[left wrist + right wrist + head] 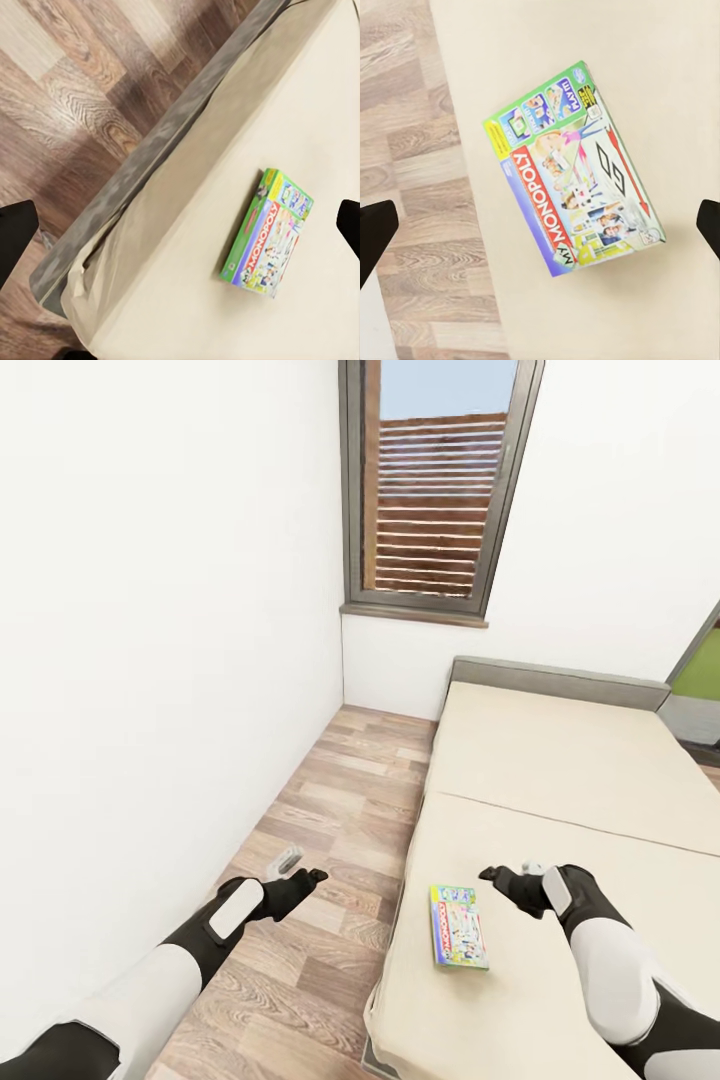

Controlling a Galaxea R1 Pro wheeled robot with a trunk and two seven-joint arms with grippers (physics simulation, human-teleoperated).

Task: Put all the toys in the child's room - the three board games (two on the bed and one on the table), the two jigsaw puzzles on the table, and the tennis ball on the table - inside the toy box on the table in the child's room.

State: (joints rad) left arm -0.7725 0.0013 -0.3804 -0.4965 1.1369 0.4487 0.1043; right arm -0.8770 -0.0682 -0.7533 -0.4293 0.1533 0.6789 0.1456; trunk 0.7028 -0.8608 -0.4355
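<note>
Cream bed (560, 760) along wood plank floor (330, 830), white walls, slatted window (435, 490) at far corner, green-white board game (459, 926) flat near bed's left edge, left tool (300, 880) over floor, open, right tool (510, 882) above bed, open, both empty

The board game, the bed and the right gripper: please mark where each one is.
board game (574, 172), right wrist view, middle of its printed lid.
bed (560, 760), head view, bare mattress top.
right gripper (508, 879), head view, between its fingertips.
</note>
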